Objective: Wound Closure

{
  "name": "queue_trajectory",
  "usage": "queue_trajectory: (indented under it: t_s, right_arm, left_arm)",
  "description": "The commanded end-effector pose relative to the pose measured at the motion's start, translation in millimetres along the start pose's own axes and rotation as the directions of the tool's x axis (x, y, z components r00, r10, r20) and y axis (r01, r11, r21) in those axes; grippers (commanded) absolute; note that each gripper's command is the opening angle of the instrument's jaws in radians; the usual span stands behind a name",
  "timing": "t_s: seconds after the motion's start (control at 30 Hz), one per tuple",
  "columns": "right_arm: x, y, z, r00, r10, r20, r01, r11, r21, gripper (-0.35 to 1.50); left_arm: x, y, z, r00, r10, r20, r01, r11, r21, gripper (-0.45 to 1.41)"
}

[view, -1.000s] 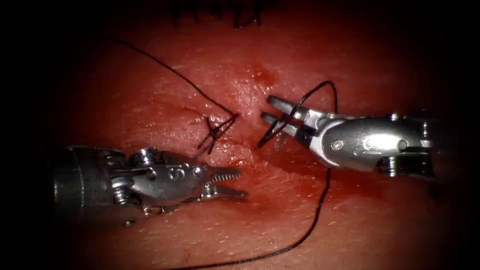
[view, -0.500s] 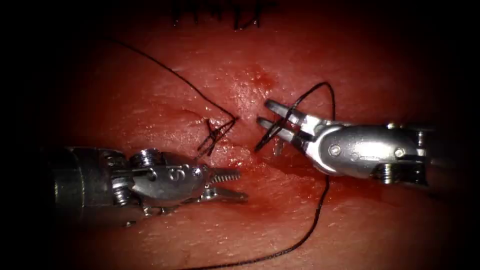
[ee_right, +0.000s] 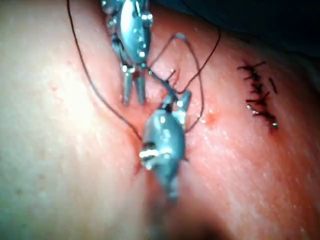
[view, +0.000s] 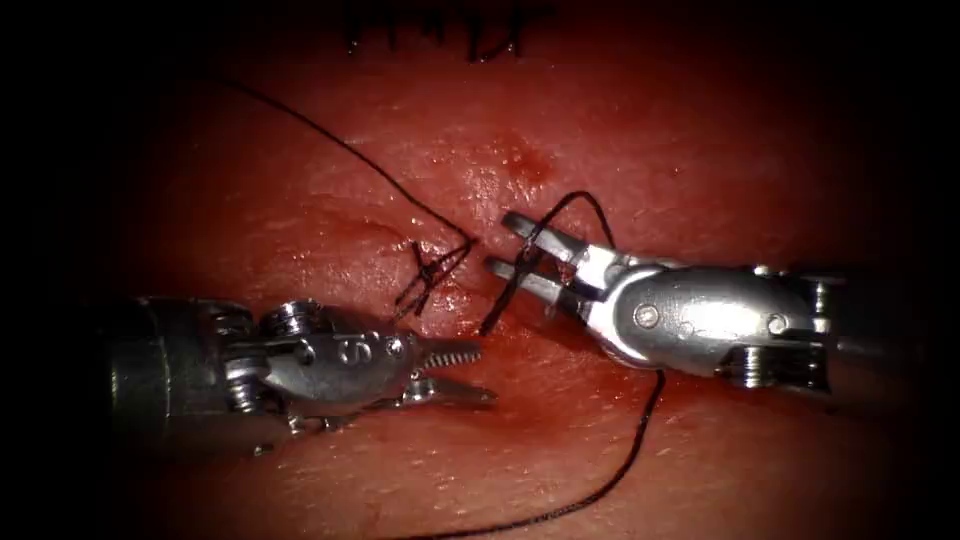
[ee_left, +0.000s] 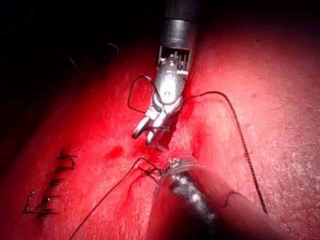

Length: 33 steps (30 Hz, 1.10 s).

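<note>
Left claw (view: 468, 372): jaws slightly apart, holding nothing, hovering over tissue (view: 700, 470) near camera. Just beyond its tips: knot (view: 428, 270) with short cut ends, on cut. Right claw (view: 510, 245): jaws parted, thread (view: 515, 280) looped around them, nothing clamped between; tips just right of knot. Thread runs from knot far-left past left claw, other strand trails from right claw's wrist down toward camera. Needle: cannot tell where. Far beyond both claws: row of finished stitches (view: 440, 30). In left wrist view, right claw (ee_left: 144, 134) wears same loop.
</note>
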Motion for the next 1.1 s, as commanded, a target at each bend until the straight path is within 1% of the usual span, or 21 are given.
queue_trajectory:
  t_s: [0.03, 0.13, 0.3, 0.37, 0.4, 0.47, 0.53, 0.63, 0.7, 0.73, 0.8, 0.83, 0.87, 0.97, 1.03, 1.1]
  right_arm:
    - [-1.3, 0.0, 0.0, 1.000, 0.008, 0.012, -0.008, 1.000, -0.009, -0.35]
    - [-2.1, 0.4, -0.5, 1.000, 0.010, 0.024, -0.010, 1.000, -0.013, -0.35]
    - [-2.2, 0.2, -0.2, 1.000, 0.020, 0.022, -0.020, 1.000, -0.009, -0.35]
    - [-1.5, -0.3, 0.0, 1.000, 0.023, 0.020, -0.023, 1.000, 0.002, -0.35]
    - [-0.3, -0.7, 0.3, 0.999, 0.029, 0.017, -0.029, 1.000, 0.012, -0.35]
    - [0.8, -1.2, 0.7, 0.999, 0.034, 0.016, -0.034, 0.999, 0.022, -0.35]
    - [0.9, -1.4, 0.7, 0.999, 0.033, 0.018, -0.034, 0.999, 0.024, -0.35]
    - [0.2, -1.1, 0.6, 0.999, 0.030, 0.023, -0.031, 0.999, 0.027, -0.35]
    - [-1.0, -0.7, 0.5, 0.999, 0.030, 0.032, -0.031, 0.999, 0.024, -0.35]
    - [-2.4, -0.5, 0.5, 0.998, 0.049, 0.038, -0.050, 0.998, 0.022, -0.35]
    - [-3.3, -0.7, 0.5, 0.997, 0.059, 0.043, -0.060, 0.998, 0.026, -0.35]
    - [-3.4, -1.0, 0.6, 0.997, 0.062, 0.047, -0.064, 0.998, 0.030, -0.35]
    - [-3.2, -1.1, 0.6, 0.997, 0.064, 0.049, -0.065, 0.997, 0.028, -0.35]
    - [-0.8, -1.8, 0.7, 0.996, 0.077, 0.045, -0.079, 0.996, 0.046, -0.35]
    - [-0.5, -2.2, 1.0, 0.995, 0.077, 0.056, -0.080, 0.995, 0.055, -0.35]
    - [-0.6, -2.3, 1.1, 0.996, 0.075, 0.054, -0.078, 0.995, 0.057, -0.35]
  left_arm:
    - [0.1, 0.1, 0.8, 1.000, 0.001, 0.000, -0.001, 1.000, -0.001, 0.12]
    - [0.1, 0.1, 0.8, 1.000, 0.001, 0.000, -0.001, 1.000, -0.001, 0.12]
    - [0.1, 0.1, 0.8, 1.000, 0.001, 0.003, -0.001, 1.000, -0.004, 0.12]
    - [0.1, 0.1, 0.8, 1.000, 0.001, 0.003, -0.001, 1.000, -0.004, 0.12]
    - [0.0, 0.1, 0.7, 1.000, 0.001, 0.003, -0.001, 1.000, -0.004, 0.12]
    - [0.1, 0.1, 0.7, 1.000, 0.001, 0.003, -0.001, 1.000, -0.004, 0.12]
    - [0.1, 0.1, 0.6, 1.000, 0.001, 0.003, -0.001, 1.000, -0.005, 0.12]
    - [0.1, 0.2, 0.6, 1.000, 0.001, 0.003, -0.001, 1.000, -0.005, 0.12]
    - [0.1, 0.2, 0.6, 1.000, 0.001, 0.003, 0.000, 1.000, -0.005, 0.12]
    - [0.1, 0.2, 0.6, 1.000, 0.000, 0.003, 0.000, 1.000, -0.005, 0.12]
    - [0.1, 0.2, 0.6, 1.000, 0.000, 0.003, 0.000, 1.000, -0.005, 0.12]
    - [0.1, 0.2, 0.6, 1.000, 0.000, 0.003, 0.000, 1.000, -0.005, 0.12]
    - [0.1, 0.2, 0.6, 1.000, 0.000, 0.003, 0.000, 1.000, -0.005, 0.12]
    - [0.1, 0.2, 0.6, 1.000, 0.000, 0.003, 0.000, 1.000, -0.005, 0.12]
    - [0.1, 0.2, 0.6, 1.000, 0.000, 0.003, 0.000, 1.000, -0.005, 0.12]
    - [0.1, 0.2, 0.6, 1.000, 0.000, 0.003, 0.000, 1.000, -0.005, 0.12]
